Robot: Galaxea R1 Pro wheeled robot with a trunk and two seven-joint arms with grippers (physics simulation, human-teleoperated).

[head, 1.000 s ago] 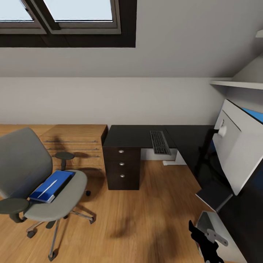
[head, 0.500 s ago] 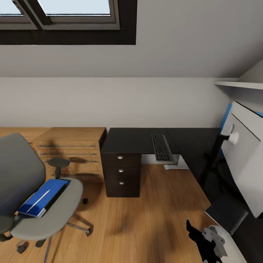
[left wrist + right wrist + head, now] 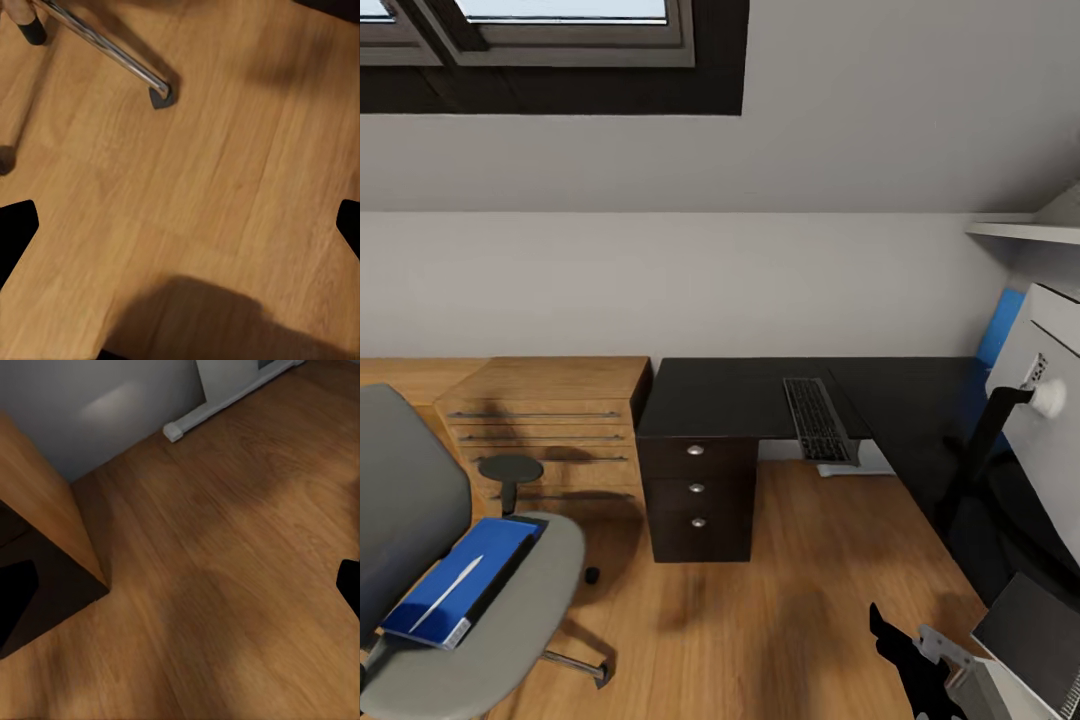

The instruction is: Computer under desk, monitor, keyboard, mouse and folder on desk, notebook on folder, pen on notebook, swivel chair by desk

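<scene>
While both claws hang spread over floor, the folder (image 3: pixel 460 583) — bright blue, thin — lies on the swivel chair (image 3: pixel 510 620).

chair (image 3: pixel 470 590) at my left, blue folder (image 3: pixel 460 580) on its seat | keyboard (image 3: pixel 818 418) on black desk (image 3: pixel 730 395) | monitor (image 3: pixel 1050 400) at right | my right gripper (image 3: pixel 920 670) low

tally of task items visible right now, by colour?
Black: 3, the desk, the keyboard and the notebook
Blue: 1, the folder
Grey: 2, the swivel chair and the pale back of the monitor
White: 1, the pen
Total: 7
</scene>
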